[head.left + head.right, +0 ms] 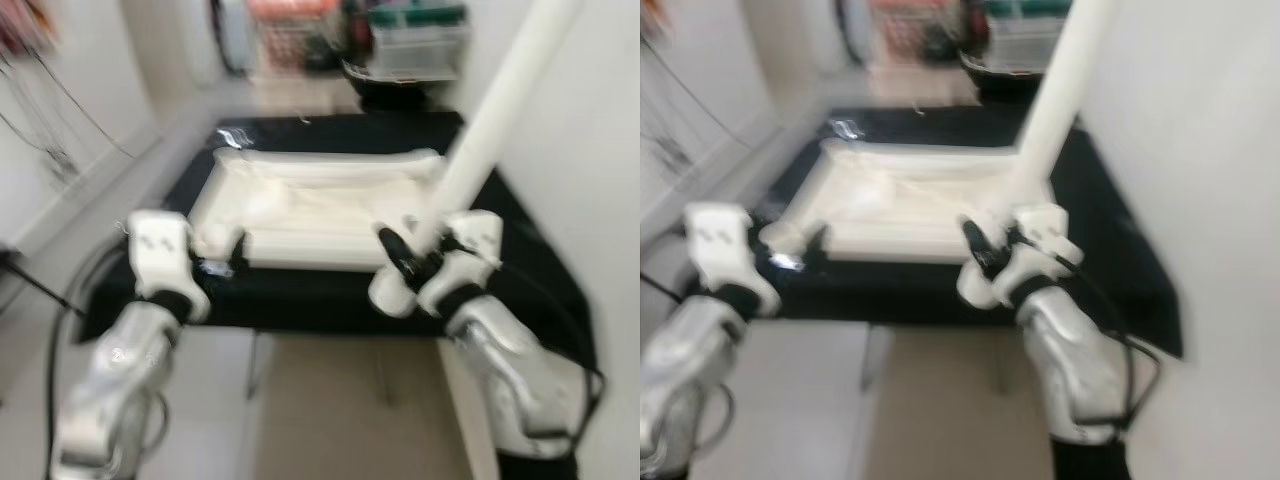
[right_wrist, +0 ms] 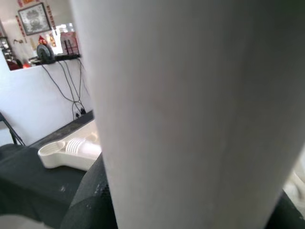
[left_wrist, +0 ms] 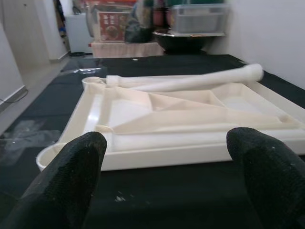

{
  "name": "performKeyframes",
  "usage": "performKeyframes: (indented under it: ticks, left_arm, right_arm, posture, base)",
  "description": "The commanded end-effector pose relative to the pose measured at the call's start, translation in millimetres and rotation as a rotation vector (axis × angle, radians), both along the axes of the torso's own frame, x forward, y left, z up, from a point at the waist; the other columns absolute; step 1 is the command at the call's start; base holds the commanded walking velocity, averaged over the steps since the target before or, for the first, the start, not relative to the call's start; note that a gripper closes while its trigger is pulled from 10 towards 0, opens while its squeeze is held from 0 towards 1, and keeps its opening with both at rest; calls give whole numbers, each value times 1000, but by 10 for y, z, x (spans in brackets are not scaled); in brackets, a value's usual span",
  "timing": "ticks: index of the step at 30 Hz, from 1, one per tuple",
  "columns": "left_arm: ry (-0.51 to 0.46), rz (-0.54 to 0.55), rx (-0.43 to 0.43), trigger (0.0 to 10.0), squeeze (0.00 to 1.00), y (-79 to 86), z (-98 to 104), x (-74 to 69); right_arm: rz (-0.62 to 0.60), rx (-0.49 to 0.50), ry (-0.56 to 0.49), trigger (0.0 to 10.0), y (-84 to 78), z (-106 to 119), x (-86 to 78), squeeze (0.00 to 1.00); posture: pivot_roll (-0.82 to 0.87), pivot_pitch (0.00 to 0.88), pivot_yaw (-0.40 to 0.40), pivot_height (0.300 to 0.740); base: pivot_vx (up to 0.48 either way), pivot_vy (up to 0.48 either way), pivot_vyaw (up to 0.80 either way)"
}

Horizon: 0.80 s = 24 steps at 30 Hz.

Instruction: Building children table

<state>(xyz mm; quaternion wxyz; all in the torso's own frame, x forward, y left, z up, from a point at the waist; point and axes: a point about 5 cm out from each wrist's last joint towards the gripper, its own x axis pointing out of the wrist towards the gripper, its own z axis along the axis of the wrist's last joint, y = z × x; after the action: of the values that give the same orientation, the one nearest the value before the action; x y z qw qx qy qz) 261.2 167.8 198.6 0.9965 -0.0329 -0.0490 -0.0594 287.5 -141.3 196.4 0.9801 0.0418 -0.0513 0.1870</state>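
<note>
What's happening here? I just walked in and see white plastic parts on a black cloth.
The robot is assembling a small table. The upside-down white tabletop lies on the black-covered table. The right gripper holds a white table leg upright near the tabletop's right front corner. The left gripper waits open at the tabletop's front left edge. Another leg lies across the tabletop.
</note>
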Motion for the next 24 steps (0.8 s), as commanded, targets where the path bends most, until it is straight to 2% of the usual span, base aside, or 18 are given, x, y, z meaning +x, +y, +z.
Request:
performKeyframes:
  ticks: [1,6,9,13,17,24]
  left_arm:
    - [34,10,30,10000,0,25,-99,-19]
    - [133,36,118,10000,0,88,-449,-185]
    - [133,36,118,10000,0,88,-449,-185]
    - [211,87,158,10000,0,98,-735,-401]
    - [223,147,141,10000,0,162,-781,-461]
    - [260,152,176,10000,0,200,-911,-595]
  right_arm:
    - [-24,-46,14,10000,-22,-65,-25,0]
    - [-108,-173,100,10000,-102,-411,-185,0]
    - [-108,-173,100,10000,-102,-411,-185,0]
    - [-173,-302,143,10000,-174,-624,-371,0]
    - [-163,-307,151,10000,-179,-650,-389,0]
    - [-116,-269,159,10000,-137,-691,-428,0]
  posture:
    - [-94,35,16,740]
    - [-102,41,9,740]
    - [-102,41,9,740]
    - [-109,58,-2,740]
    - [-112,59,-5,740]
    - [-106,64,-13,740]
  base:
    - [0,0,-800]
    - [0,0,-595]
    - [0,0,0]
    - [0,0,0]
    - [0,0,0]
    - [0,0,0]
